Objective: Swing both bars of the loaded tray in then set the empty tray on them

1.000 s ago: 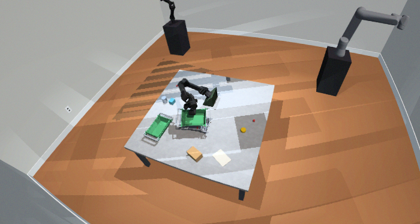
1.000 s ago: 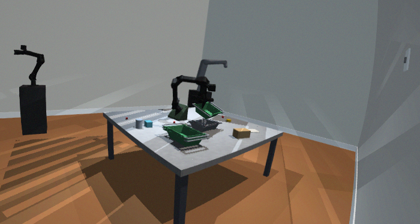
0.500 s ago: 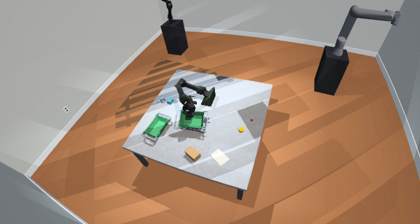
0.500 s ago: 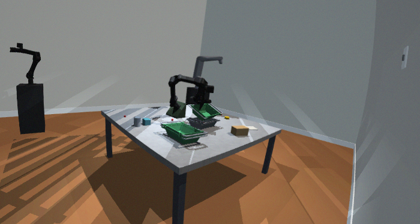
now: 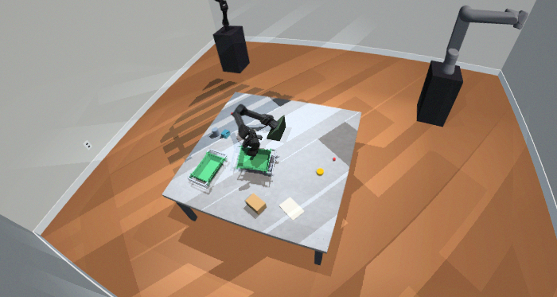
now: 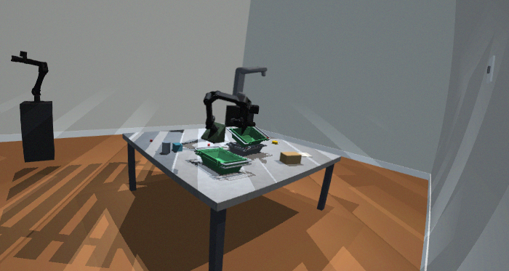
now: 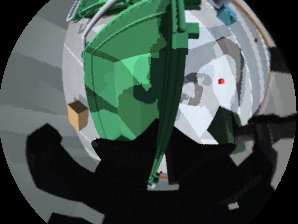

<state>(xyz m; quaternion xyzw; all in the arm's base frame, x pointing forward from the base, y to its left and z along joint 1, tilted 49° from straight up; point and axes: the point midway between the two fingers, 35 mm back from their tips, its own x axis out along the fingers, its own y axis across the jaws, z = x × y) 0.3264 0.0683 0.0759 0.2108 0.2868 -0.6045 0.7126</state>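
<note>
My gripper (image 5: 251, 152) (image 6: 241, 124) (image 7: 159, 121) is shut on the wall of a green tray (image 5: 259, 162) (image 6: 251, 135) (image 7: 123, 90). It holds that tray tilted, a little above the table (image 5: 302, 186) (image 6: 225, 193), over a dark grey tray. A second green tray (image 5: 207, 168) (image 6: 222, 160) stands on the table beside it, apart from the held one. Wire bars (image 5: 216, 155) show at its ends. Its load is too small to make out.
A dark green wedge (image 5: 277, 128) (image 6: 214, 134) stands behind the trays. A grey cylinder (image 5: 215, 131) (image 6: 166, 147) and a blue cube (image 5: 225, 133) (image 6: 177, 147) stand at the back left. A cardboard box (image 5: 255, 203) (image 6: 290, 158) (image 7: 77, 115), a cream pad (image 5: 291, 208) and a yellow disc (image 5: 320, 171) lie toward the front right.
</note>
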